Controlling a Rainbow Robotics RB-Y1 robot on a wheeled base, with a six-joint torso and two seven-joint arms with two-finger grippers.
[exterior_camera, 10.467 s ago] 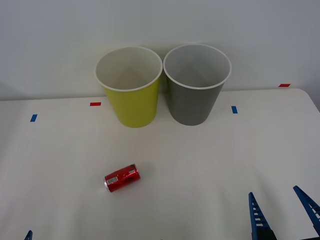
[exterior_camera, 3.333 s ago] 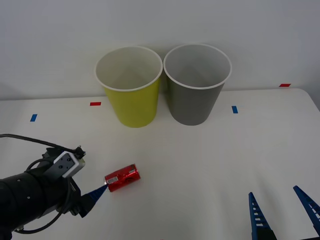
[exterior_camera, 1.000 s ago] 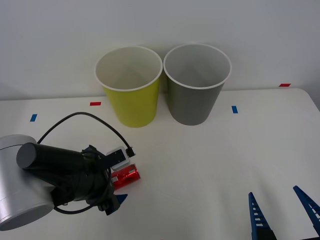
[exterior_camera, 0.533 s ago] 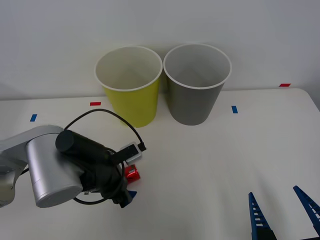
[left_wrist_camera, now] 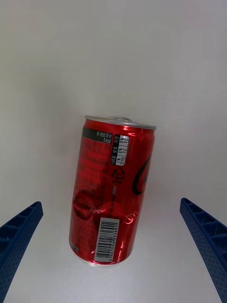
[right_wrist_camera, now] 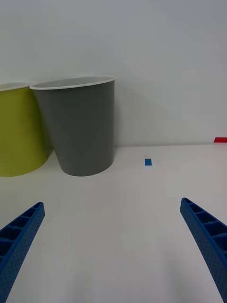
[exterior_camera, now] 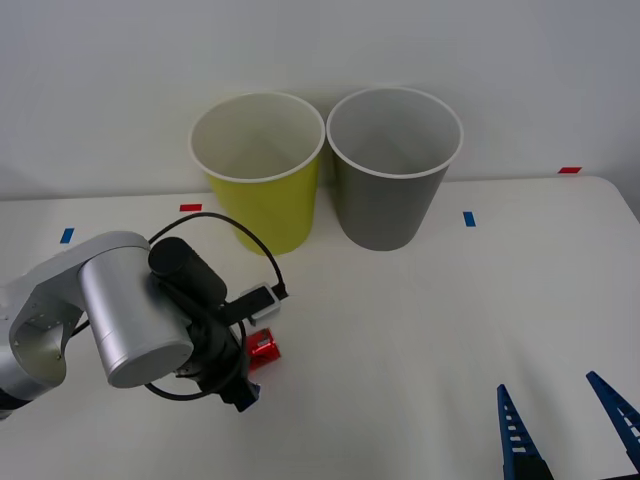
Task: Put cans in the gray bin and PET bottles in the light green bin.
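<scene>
The red can (left_wrist_camera: pixel 111 189) lies on its side on the white table, with a dent and a barcode patch near one end. My left gripper (left_wrist_camera: pixel 111 204) is open above it, one blue finger on either side, not touching it. In the front view my left arm (exterior_camera: pixel 140 320) covers most of the can (exterior_camera: pixel 264 347). The light green bin (exterior_camera: pixel 262 200) and the gray bin (exterior_camera: pixel 390 200) stand upright side by side at the back. My right gripper (exterior_camera: pixel 565 425) is open and idle at the front right. PET bottles are out of view.
Small tape marks lie on the table: red (exterior_camera: pixel 190 208) and blue (exterior_camera: pixel 67 236) at the left, blue (exterior_camera: pixel 468 218) and red (exterior_camera: pixel 568 171) at the right. The right wrist view faces the gray bin (right_wrist_camera: pixel 82 128) and the light green bin (right_wrist_camera: pixel 19 132) across bare table.
My left arm has come in from the front left and now hangs over the can, wrist turned downward. The can, the bins and the right gripper have not moved.
</scene>
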